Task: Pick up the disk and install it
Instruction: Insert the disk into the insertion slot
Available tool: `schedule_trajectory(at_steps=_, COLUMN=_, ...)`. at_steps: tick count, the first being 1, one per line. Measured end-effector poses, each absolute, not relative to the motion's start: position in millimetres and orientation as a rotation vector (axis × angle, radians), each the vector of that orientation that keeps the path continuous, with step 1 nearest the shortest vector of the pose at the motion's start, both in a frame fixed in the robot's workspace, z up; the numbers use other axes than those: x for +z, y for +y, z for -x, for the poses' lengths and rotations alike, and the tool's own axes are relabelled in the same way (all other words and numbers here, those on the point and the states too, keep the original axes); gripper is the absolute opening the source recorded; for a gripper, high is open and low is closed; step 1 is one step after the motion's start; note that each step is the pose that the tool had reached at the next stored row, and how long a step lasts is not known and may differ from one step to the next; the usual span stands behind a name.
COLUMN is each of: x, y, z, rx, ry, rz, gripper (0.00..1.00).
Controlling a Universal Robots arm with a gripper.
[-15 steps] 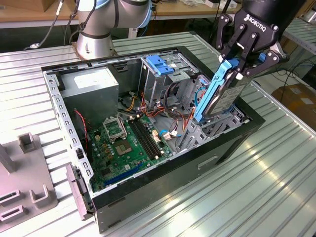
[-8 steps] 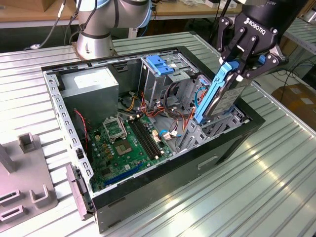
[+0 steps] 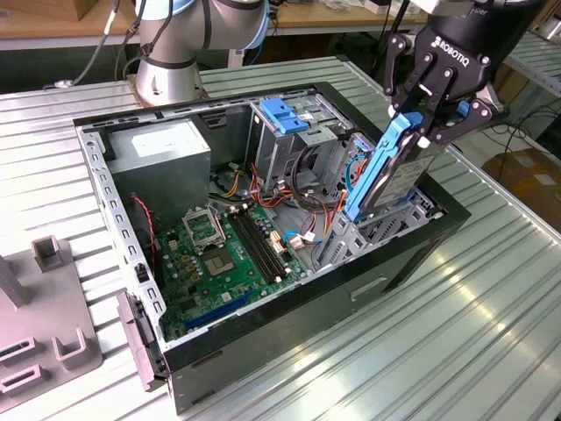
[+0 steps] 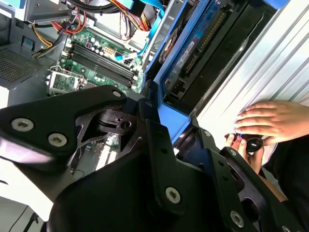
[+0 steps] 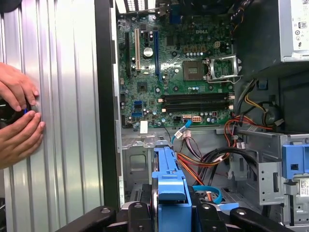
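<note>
The disk (image 3: 396, 180), a silver-grey drive with bright blue rails, hangs tilted on edge over the open computer case (image 3: 263, 338), at the end of the case on the exterior view's right. Its lower end dips into the case beside a metal bay. My gripper (image 3: 429, 123) is shut on the disk's upper end, with black fingers on both sides. In the second wrist view the disk (image 4: 193, 53) runs away from the gripper (image 4: 166, 118) toward the case interior. The first wrist view looks along the disk's blue rail (image 5: 169, 186) between the fingers (image 5: 135, 212).
Inside the case lie a green motherboard (image 3: 223, 254), a grey power supply (image 3: 162, 149), loose cables, and a tall metal cage with a blue latch (image 3: 282, 114). A person's hands (image 5: 19, 116) rest on the ribbed table beside the case. A grey fixture (image 3: 44, 338) stands at the exterior view's left.
</note>
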State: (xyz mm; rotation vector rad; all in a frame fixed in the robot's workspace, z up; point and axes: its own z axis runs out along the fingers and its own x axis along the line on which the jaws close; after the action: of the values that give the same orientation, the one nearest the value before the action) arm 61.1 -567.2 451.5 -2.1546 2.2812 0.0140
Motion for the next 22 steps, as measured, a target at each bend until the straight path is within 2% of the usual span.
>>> schedule_trajectory(at_steps=22, x=443.4, y=-567.2, z=-62.1, rx=0.014, ry=2.281, rz=2.155, gripper=0.37)
